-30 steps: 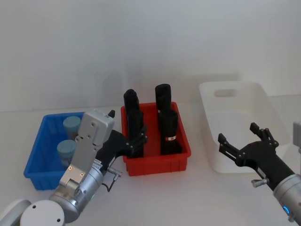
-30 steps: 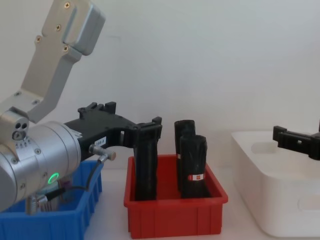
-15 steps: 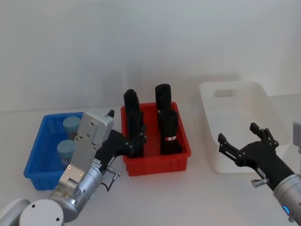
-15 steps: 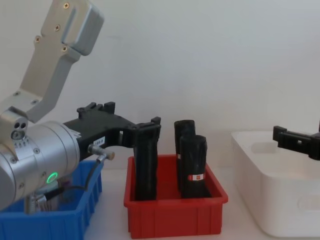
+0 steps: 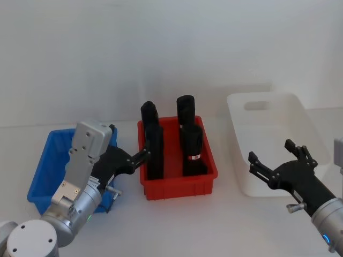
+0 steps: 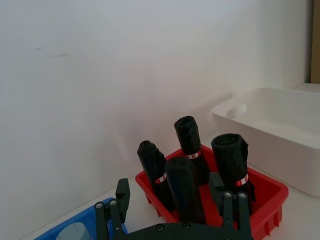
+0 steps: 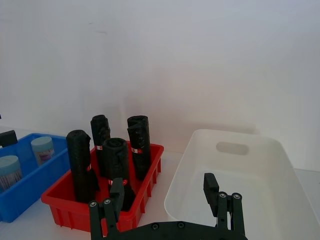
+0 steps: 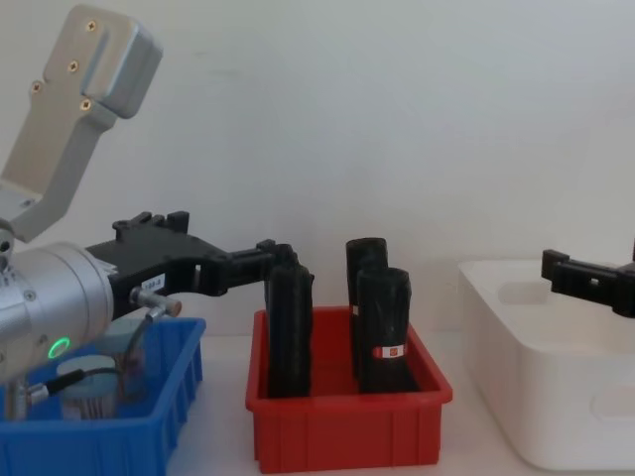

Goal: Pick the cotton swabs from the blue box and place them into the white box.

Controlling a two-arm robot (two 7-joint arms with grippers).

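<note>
**Left arm swung back over the blue box; nothing picked yet**

Head view: In the last half-second my left arm has shifted leftward. Its grey housing now lies over the shallow bright blue plastic box point(image 5: 38, 174). The left jaws reach toward the left wall of the red plastic bin point(image 5: 179, 188), which holds the tall black rolls point(image 5: 192, 144). The right jaws hover unchanged above the white counter point(image 5: 214, 225), just in front of the large white plastic tub point(image 5: 238, 134).

Left wrist view: The left jaws are spread wide and carry nothing. One of the small clear cotton swab jars point(image 6: 75, 233), pale blue-grey cap up, sits close by one finger, inside the blue box.

Right wrist view: The right jaws are also wide and empty. Two jars stand upright in the blue box, and I see nothing in the white tub.

Chest view: The left jaws run level above the blue box's rim, tips beside the nearest black roll. A jar stands beneath my wrist.

Note: The shift brings me nearer the jars, but the jaws point past them. I judge a downward tilt is needed before any grasp. No transfer has begun.
</note>
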